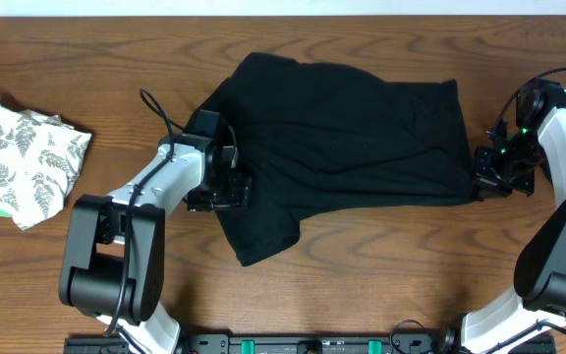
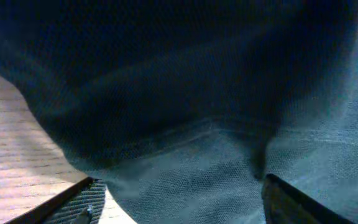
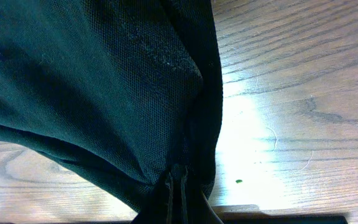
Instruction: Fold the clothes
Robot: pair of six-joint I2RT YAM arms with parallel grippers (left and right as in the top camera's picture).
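A black garment (image 1: 347,147) lies spread over the middle of the wooden table, with a flap hanging toward the front left. My left gripper (image 1: 226,187) sits at the garment's left edge. In the left wrist view its jaws (image 2: 179,205) are open, one on each side of the dark fabric (image 2: 185,112), with cloth between them. My right gripper (image 1: 486,182) is at the garment's right edge. In the right wrist view its fingers (image 3: 178,193) are shut on a pinched fold of the black fabric (image 3: 104,81).
A crumpled white cloth with a green leaf print (image 1: 20,159) lies at the far left of the table. Bare wood table (image 1: 381,265) shows in front of the garment and to the right (image 3: 291,93).
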